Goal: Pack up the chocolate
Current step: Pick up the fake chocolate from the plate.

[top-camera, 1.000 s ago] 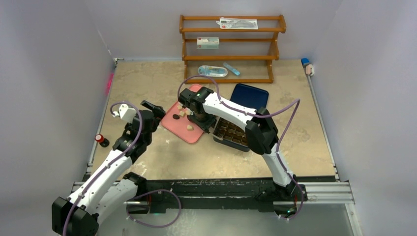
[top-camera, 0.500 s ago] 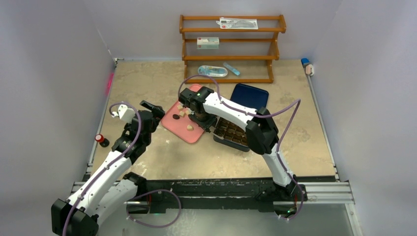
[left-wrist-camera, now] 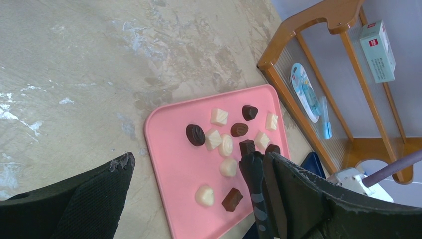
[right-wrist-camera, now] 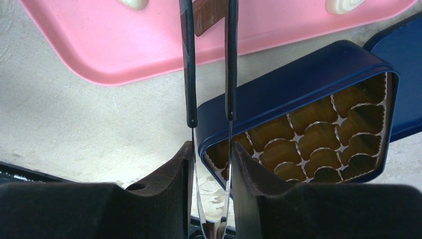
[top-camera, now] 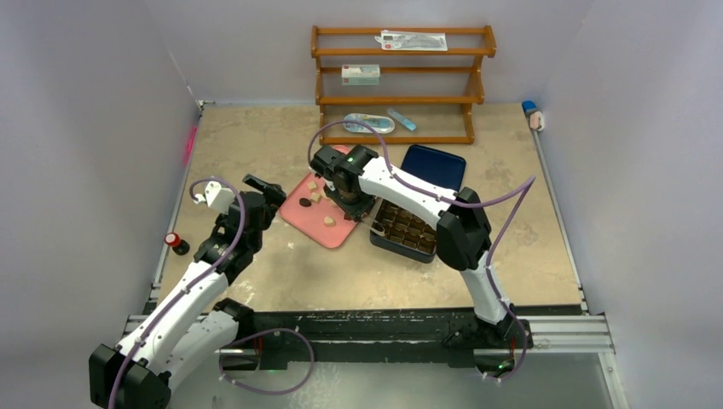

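We see the stone-patterned table [top-camera: 256, 141] with a wooden rack [top-camera: 401, 85] at its 12 o'clock edge. The navy tin [right-wrist-camera: 298, 74], lined with gold paper cups [right-wrist-camera: 308, 137], sits near the centre. Its lid [top-camera: 433, 164] lies at 1 o'clock of it and the pink tray [left-wrist-camera: 169, 164] just beside it at 9 o'clock.

Our left gripper [top-camera: 263, 188] hangs at 9 o'clock of the tray, fingers spread wide. Our right gripper [right-wrist-camera: 209, 154] clamps metal tongs [right-wrist-camera: 188, 74]. Their black arms flank a brown piece [right-wrist-camera: 206, 15]; we cannot tell if they pinch it. The chocolate [left-wrist-camera: 219, 116], dark and cream pieces, lies scattered on the tray.
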Tool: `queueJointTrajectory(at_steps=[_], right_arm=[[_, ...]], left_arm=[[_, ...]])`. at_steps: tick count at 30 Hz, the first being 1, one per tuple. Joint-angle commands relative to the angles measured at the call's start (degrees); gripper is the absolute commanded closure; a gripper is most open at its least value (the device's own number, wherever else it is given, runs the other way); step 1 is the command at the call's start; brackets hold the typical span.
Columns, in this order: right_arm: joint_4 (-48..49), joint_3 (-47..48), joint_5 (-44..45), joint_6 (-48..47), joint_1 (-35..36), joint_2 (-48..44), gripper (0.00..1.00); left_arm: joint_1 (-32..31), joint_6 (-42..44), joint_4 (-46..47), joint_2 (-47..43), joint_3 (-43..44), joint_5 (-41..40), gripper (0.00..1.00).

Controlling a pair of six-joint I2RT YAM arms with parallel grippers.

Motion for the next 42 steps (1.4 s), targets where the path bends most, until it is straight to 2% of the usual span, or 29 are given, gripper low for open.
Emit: queueJointTrajectory(at_steps=[1, 2, 5, 7, 10, 12, 24, 39, 42], right_arm=[[-1.21, -0.40, -0.03, 0.49, 0.01, -2.87, 1.00], [-1.60, -0.65, -0.66, 0.73, 0.08, -3.01, 0.96], [-1.50, -1.50, -2.28, 0.53, 0.08, -3.61, 0.72], [-1.33, -2.06, -3.78, 0.13, 0.06, -4.04, 0.62], [-0.83, -2.20, -4.51, -0.24, 0.04, -4.17, 0.59], [-0.92, -1.92, -4.74, -0.51, 0.09, -3.88, 0.54], [-0.69, -1.77, -4.21, -0.28, -0.76, -2.83, 0.55], [0.17, -1.86, -2.81, -0.55, -1.86, -0.22, 0.74], [0.23, -1.80, -2.99, -0.68, -1.86, 0.19, 0.75]], left_arm=[[0.43, -0.25, 0.39, 0.21, 0.02, -0.08, 0.00], [0.47, -0.21, 0.42, 0.23, 0.02, 0.00, 0.00], [0.48, -0.09, 0.56, 0.51, 0.06, 0.01, 0.00], [0.48, -0.01, 0.68, 0.75, 0.26, 0.05, 0.00], [0.48, 0.24, 0.73, 0.89, 0.53, 0.01, 0.00], [0.49, 0.40, 0.73, 0.81, 0.59, -0.12, 0.00], [0.50, 0.80, 0.75, 0.79, 0.83, -0.41, 0.00], [0.94, 0.55, 2.09, 1.84, -0.19, 0.24, 0.00], [0.95, 0.30, 2.35, 2.12, -0.44, 0.53, 0.00]])
